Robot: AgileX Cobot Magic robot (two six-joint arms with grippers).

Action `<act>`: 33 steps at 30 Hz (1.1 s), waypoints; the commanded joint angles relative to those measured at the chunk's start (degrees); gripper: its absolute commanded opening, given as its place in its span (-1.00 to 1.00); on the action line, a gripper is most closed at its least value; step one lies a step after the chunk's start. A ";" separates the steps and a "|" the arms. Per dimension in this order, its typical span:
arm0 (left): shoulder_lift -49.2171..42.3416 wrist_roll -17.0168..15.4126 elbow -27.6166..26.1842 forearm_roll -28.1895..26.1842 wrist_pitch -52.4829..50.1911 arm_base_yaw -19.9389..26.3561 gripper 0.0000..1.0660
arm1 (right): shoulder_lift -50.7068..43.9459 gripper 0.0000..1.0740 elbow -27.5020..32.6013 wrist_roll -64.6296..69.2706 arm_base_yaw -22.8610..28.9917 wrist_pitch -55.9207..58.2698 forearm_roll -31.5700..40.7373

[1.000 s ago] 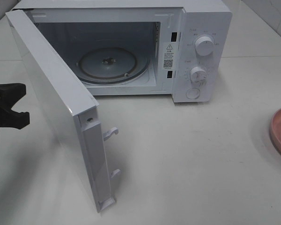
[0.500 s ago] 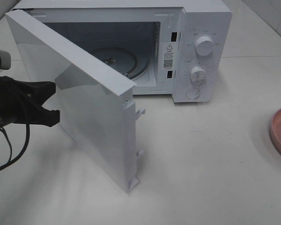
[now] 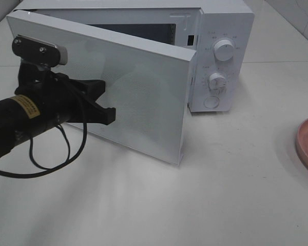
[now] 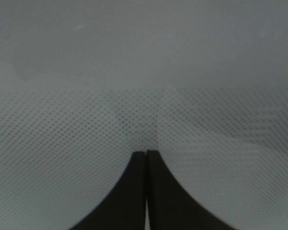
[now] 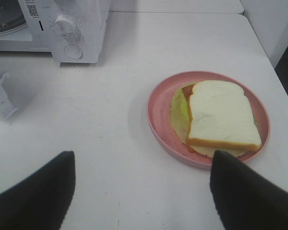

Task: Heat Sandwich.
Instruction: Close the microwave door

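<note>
The left gripper [image 4: 146, 155] has its two black fingers [image 4: 129, 191] pressed together with no gap, their tips right up against a pale grey panel [image 4: 144, 72] patterned with fine dots that fills the whole view.

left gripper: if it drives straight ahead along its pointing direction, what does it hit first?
The microwave door. The left gripper, jaws shut, points straight at the door's dotted outer panel, with its tips at or nearly against it; actual contact cannot be told. Nothing lies between them.
</note>
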 commanded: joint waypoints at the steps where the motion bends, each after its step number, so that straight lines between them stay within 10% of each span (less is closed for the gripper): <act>1: 1.89 0.63 -3.27 -1.66 0.86 -1.78 -1.00 | -1.55 0.40 0.00 0.34 -0.40 -0.34 0.06; 33: 19.14 2.52 -35.12 -5.90 15.18 -4.53 -1.00 | -1.55 0.40 0.00 0.34 -0.40 -0.34 0.06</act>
